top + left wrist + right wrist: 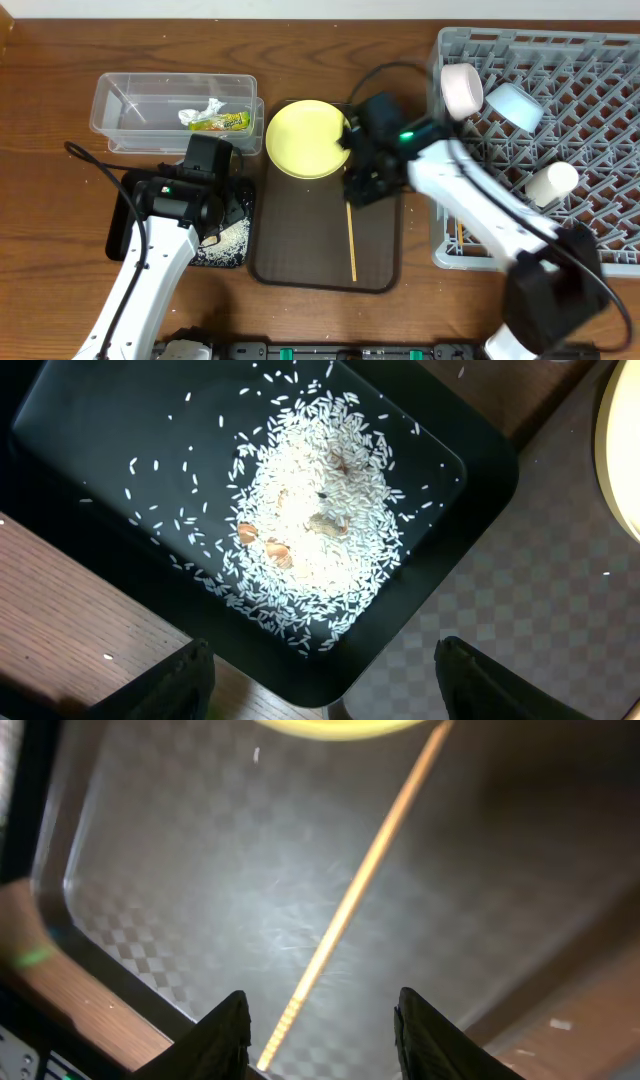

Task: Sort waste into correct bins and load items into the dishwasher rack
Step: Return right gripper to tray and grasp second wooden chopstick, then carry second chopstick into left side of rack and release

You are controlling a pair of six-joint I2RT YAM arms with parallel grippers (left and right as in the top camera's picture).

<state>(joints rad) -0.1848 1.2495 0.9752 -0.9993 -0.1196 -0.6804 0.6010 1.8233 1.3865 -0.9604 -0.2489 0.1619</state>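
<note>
Overhead, the tub [170, 105] is sitting at the far left of the table, holding the tissue [205, 112] and the wrapper [222, 123] at its right end. Just in front of it, the black tray [125, 225] is lying under the left arm, with rice [228, 240] showing near its right edge.

Seen from the left wrist, that rice [315, 530] is lying heaped toward the right end of the black tray [90, 470], with a few brownish bits mixed in. The left gripper [320, 695] is hanging above the tray's near corner, its fingers [170, 685] spread wide and gripping nothing.

To the right, the brown tray [300, 250] is carrying the plate [305, 138] at its far edge and one chopstick [352, 240] lying lengthwise near its right side. The right gripper [362, 190] is hovering over the chopstick's far end.

In the right wrist view its fingers [225, 1035] are standing apart on either side of the chopstick [360, 880], not pinching it.

At the far right, the rack [600, 150] is holding the white bowl [462, 88], the blue bowl [515, 105] just beside it, and the cup [552, 183] nearer the middle.
</note>
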